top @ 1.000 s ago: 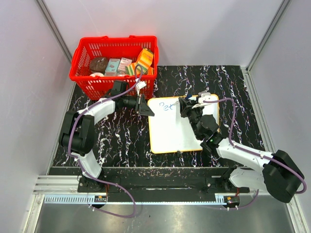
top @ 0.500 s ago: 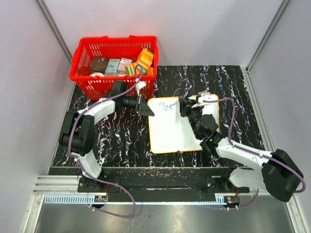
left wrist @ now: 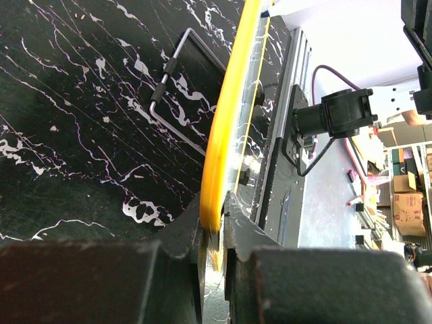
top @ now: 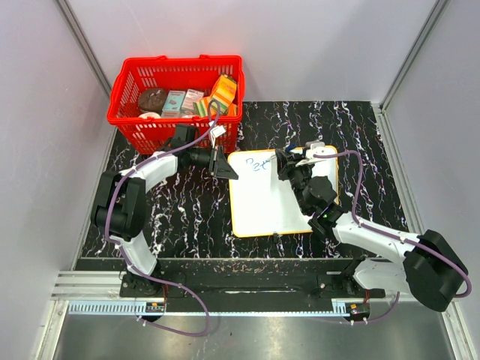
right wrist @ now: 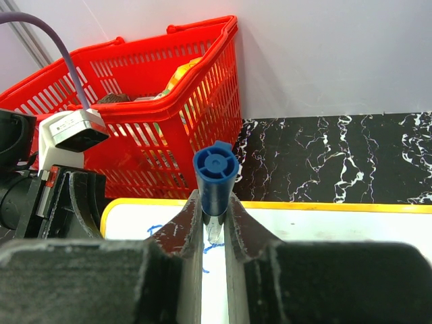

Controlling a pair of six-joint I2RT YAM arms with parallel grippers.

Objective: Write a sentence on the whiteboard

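The whiteboard [top: 264, 208] is propped at a slant over the black marbled table, white with a yellow-orange rim [left wrist: 227, 128]. My left gripper [top: 228, 171] [left wrist: 214, 226] is shut on the rim at the board's far left corner. My right gripper [top: 284, 166] [right wrist: 214, 208] is shut on a blue marker [right wrist: 216, 177], which is held at a slant with its tip down on the board [right wrist: 337, 229]. Blue strokes of the sentence [top: 259, 163] [right wrist: 156, 229] run along the board's far edge, only a few letters, just left of the marker tip. The tip itself is partly hidden between the fingers.
A red basket [top: 132, 88] [right wrist: 115, 101] with boxes and packets stands at the far left, close behind the left gripper. White walls enclose the table on three sides. The arm bases sit on the rail at the near edge.
The blue strokes look the same, and the right gripper has held still with the marker. The left gripper has held still on the rim.
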